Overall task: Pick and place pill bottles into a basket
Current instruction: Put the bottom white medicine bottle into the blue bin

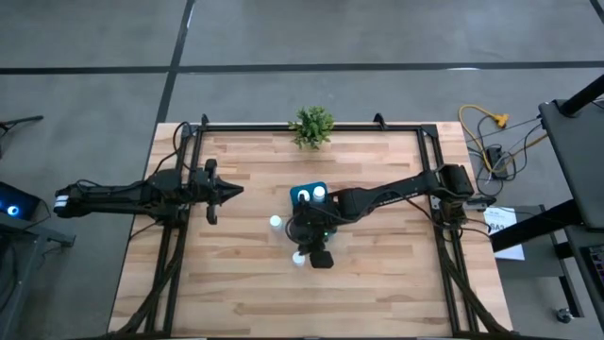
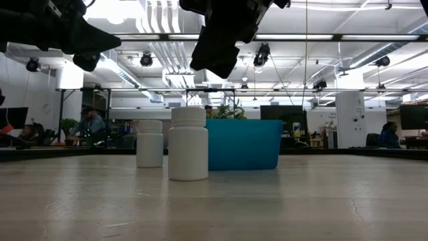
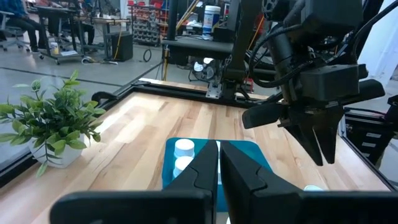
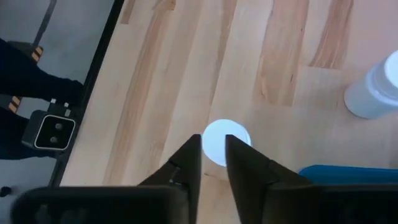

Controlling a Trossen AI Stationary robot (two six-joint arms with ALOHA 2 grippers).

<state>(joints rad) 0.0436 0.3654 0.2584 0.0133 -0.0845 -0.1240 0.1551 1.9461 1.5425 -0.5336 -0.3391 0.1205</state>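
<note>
Wood-topped table point(image 1: 377, 283) carries the teal-blue basket point(image 1: 309, 194) near its middle, a little toward the far edge where the potted plant point(image 1: 312, 126) stands. At least three pill bottles point(image 1: 311, 195) sit upright inside the basket, two of their white caps showing from above. Two more stand on the bare wood: one bottle point(image 1: 275, 223) just beside the basket's near left corner, and another bottle point(image 1: 299, 257) nearer the front edge. The right arm reaches in from the right edge, stretched diagonally across the table past the basket, with its wrist bent so that the fingers point down. The right gripper point(image 4: 212, 155) hangs above that front bottle, whose cap point(image 4: 221, 142) shows just beyond the fingertips; the fingers stand only a narrow gap apart and hold nothing. In the low view the gripper is well clear of the bottle tops, high above the table. The left arm lies stretched out level from the left edge toward the middle, stopping well short of the basket. The left gripper point(image 3: 219, 163) points at the basket with its two fingers pressed together, empty. Beyond the table in the low view, people sit at desks in the room.
</note>
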